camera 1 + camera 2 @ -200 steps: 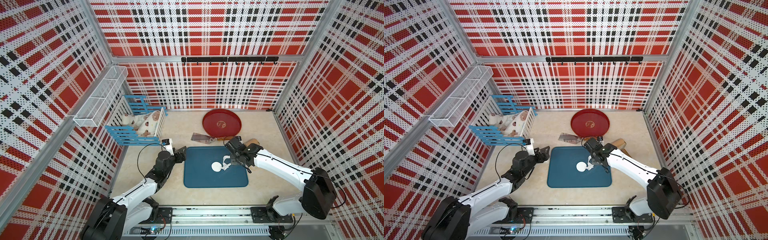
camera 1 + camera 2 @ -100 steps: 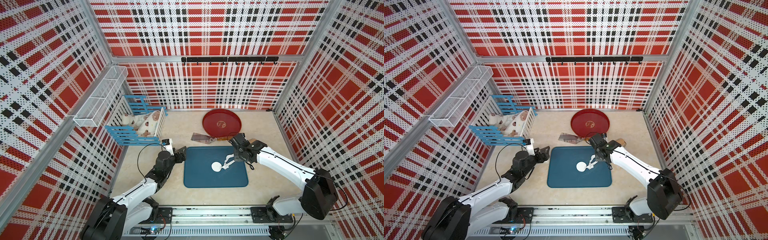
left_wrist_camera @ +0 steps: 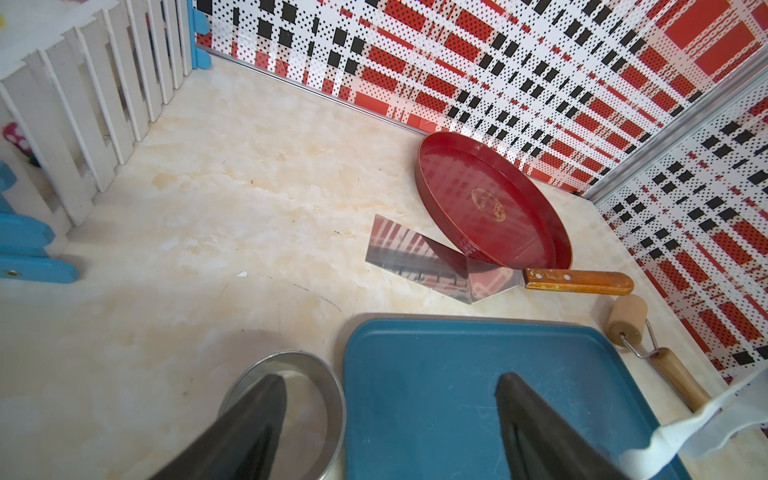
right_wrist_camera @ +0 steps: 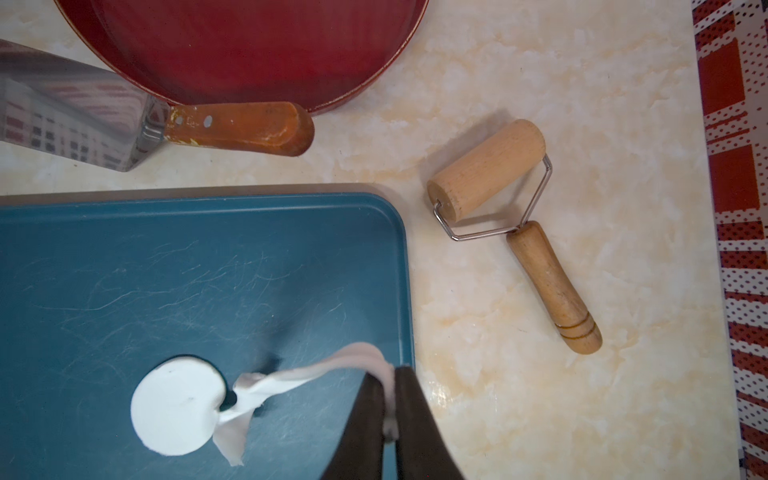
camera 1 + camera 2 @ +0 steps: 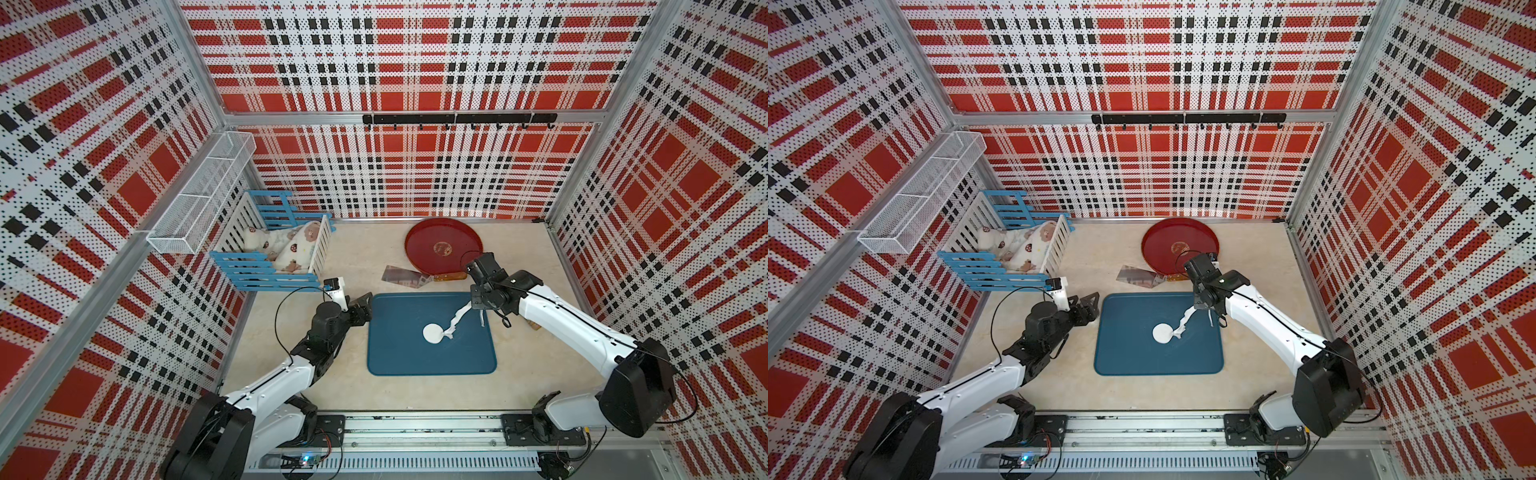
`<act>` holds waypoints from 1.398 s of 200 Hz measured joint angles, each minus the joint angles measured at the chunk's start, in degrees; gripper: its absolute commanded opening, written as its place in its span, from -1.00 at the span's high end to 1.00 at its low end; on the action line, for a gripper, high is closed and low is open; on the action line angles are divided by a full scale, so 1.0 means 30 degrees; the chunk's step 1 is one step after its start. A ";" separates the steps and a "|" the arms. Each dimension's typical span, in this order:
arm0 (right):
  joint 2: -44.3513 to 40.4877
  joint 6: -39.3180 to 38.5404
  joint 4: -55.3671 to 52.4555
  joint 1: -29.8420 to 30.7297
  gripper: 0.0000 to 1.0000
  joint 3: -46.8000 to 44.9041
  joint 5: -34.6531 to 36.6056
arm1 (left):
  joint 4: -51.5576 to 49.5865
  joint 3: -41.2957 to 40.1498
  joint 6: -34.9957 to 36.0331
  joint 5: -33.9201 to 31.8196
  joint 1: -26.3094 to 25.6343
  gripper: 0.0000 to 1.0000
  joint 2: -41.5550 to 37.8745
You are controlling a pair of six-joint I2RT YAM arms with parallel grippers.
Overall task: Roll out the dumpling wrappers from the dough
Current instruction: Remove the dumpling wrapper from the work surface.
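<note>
Pinching one ragged dough strip (image 4: pixel 291 380), the right pincer (image 4: pixel 388 374) holds it above the blue mat (image 5: pixel 415 357), tail meeting the one round dumpling wrapper (image 5: pixel 432 333) mid-mat. The left pincer (image 5: pixel 368 307) gapes empty at the mat's left edge, by one steel ring (image 3: pixel 332 390).

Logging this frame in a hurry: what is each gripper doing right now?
Left gripper: open, holding nothing.
Right gripper: shut on a stretched strip of dough.
</note>
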 measured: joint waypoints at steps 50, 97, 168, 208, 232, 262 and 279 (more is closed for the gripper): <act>0.0597 -0.0357 0.0372 -0.0015 0.78 0.0364 -0.0408 | 0.0000 0.0000 0.0000 0.0007 0.0000 -0.68 0.0051; 0.0619 -0.0372 0.0372 -0.0015 0.78 0.0364 -0.0481 | 0.0000 0.0000 0.0007 0.0007 0.0000 -0.68 0.0051; 0.0619 -0.0138 0.0379 -0.0022 0.74 0.0335 -0.1020 | 0.0000 0.0000 0.0058 0.0007 0.0000 -0.68 0.0087; 0.0648 0.0211 0.0393 -0.0022 0.71 0.0233 -0.1625 | 0.0000 0.0000 0.0058 0.0007 -0.0007 -0.68 0.0219; 0.0838 0.0437 0.0393 -0.0022 0.69 0.0233 -0.1858 | 0.0000 0.0000 0.0080 0.0007 -0.0015 -0.68 0.0277; 0.1144 0.0576 0.0532 -0.0022 0.63 0.0066 -0.2186 | 0.0000 0.0000 0.0124 0.0007 -0.0015 -0.68 0.0277; 0.1275 0.0663 0.0648 -0.0022 0.59 -0.0073 -0.2375 | 0.0000 0.0000 0.0124 0.0007 -0.0015 -0.68 0.0284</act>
